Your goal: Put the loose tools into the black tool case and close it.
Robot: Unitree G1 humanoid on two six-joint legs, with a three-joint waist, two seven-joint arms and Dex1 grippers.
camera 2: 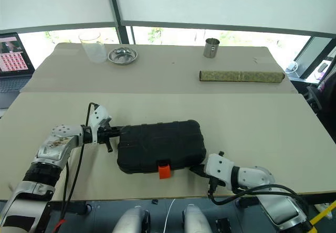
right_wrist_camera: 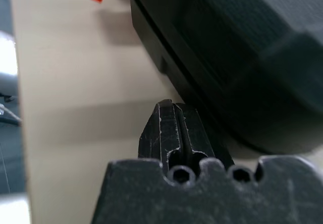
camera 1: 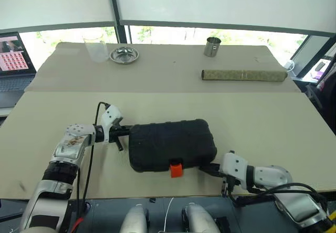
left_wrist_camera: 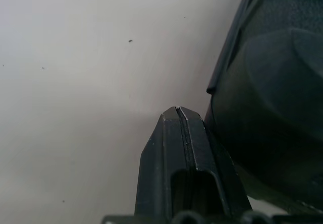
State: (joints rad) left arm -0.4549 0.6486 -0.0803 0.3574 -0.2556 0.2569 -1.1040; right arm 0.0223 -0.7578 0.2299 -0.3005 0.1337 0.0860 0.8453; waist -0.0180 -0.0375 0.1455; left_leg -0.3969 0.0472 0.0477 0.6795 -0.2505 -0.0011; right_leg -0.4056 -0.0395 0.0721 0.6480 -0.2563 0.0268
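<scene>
The black textured plastic clamshell tool case (camera 1: 172, 145), rounded corners, small orange latch (camera 1: 176, 169) facing the near table edge, is seen lying closed on the beige matte table (camera 1: 252, 123). Left gripper (camera 1: 125, 130), fingers pressed together and empty, is set against the case's left end; right gripper (camera 1: 208, 168), likewise closed and empty, at its near right corner, probably bracing or nudging it.

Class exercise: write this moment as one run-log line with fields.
case: black tool case closed, orange latch toward robot | left gripper: shut, at case's left end | right gripper: shut, at case's near right corner
</scene>
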